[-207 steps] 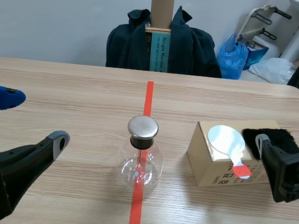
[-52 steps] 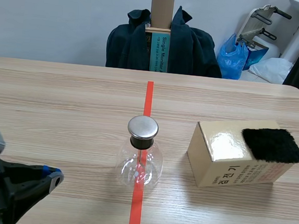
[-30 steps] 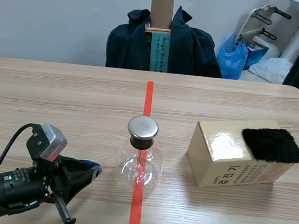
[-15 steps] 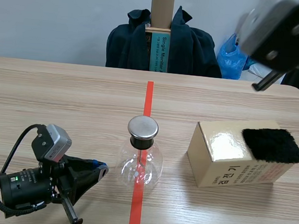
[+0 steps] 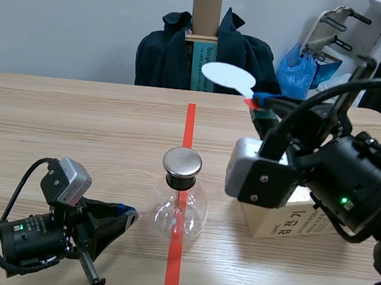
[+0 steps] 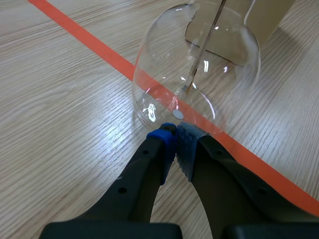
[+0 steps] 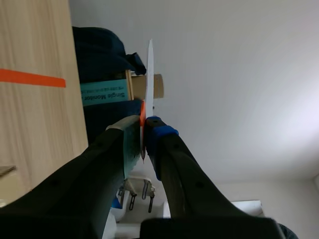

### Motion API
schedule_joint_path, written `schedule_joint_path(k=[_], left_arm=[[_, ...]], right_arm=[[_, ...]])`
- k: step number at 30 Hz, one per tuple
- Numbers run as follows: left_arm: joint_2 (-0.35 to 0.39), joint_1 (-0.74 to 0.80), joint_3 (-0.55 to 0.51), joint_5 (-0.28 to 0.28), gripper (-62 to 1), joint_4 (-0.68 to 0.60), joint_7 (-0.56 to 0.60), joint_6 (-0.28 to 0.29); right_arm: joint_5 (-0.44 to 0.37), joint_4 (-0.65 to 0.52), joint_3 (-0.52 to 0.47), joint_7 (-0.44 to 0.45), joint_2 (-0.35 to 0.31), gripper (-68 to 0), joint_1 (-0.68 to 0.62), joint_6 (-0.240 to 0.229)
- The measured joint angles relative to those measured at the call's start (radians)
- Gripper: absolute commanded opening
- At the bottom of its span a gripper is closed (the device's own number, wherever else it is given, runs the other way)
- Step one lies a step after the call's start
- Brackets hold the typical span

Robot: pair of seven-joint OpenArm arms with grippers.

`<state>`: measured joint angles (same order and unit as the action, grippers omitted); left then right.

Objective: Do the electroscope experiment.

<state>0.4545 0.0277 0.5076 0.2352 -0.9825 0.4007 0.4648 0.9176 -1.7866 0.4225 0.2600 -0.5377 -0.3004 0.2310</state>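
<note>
Pinching the red handle [image 5: 248, 101] of a flat round disc [image 5: 228, 76] between its pads, the right claw [image 5: 256, 101] is holding it high above the worktop [image 5: 78, 126], up beyond the glass flask [image 5: 178, 209] and a little to the right of it. In the right wrist view this claw [image 7: 144, 130] is clamping the disc [image 7: 150, 74] edge-on. The thin white plate is rising past the fingertips, which are parted only by the thickness of the handle.

The left claw [image 5: 125, 215] is lying low over the worktop, its fingers pressed together on nothing and pointing at the flask's rounded side. From the left wrist view the closed claw [image 6: 175, 130] is sitting just beside the foot of the glass [image 6: 197, 64]. Whether it is actually touching cannot be made out.

The flask is standing upright on the orange tape line [image 5: 189, 126] in the middle of the worktop. It is wearing a round metal cap [image 5: 181, 162], and a thin rod [image 6: 202, 50] is hanging down inside the bulb.

The bulk of the right arm is crossing in front of the cardboard box [image 5: 290, 221] to the right of the flask, hiding most of it. Beyond the far edge of the worktop, a dark jacket [image 5: 164, 57] is draping over a chair, and a blue bag [image 5: 297, 72] is sitting further right.
</note>
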Motion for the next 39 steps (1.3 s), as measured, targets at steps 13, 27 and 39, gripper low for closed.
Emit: schedule_joint_path(k=[13, 27, 39], left_arm=[[0.000, 0.000, 0.000, 0.000, -57.7, 0.000, 0.002, 0.000], [0.000, 0.000, 0.000, -0.029, -57.7, 0.000, 0.016, 0.015], [0.000, 0.000, 0.000, -0.029, -57.7, 0.000, 0.016, 0.015]], right_arm=[[0.042, 0.120, 0.018, 0.051, 0.000, -66.9, -0.014, 0.088], [0.044, 0.127, 0.018, 0.106, 0.000, -66.9, -0.063, 0.106], [0.104, 0.127, 0.018, 0.209, 0.000, -66.9, -0.063, 0.106]])
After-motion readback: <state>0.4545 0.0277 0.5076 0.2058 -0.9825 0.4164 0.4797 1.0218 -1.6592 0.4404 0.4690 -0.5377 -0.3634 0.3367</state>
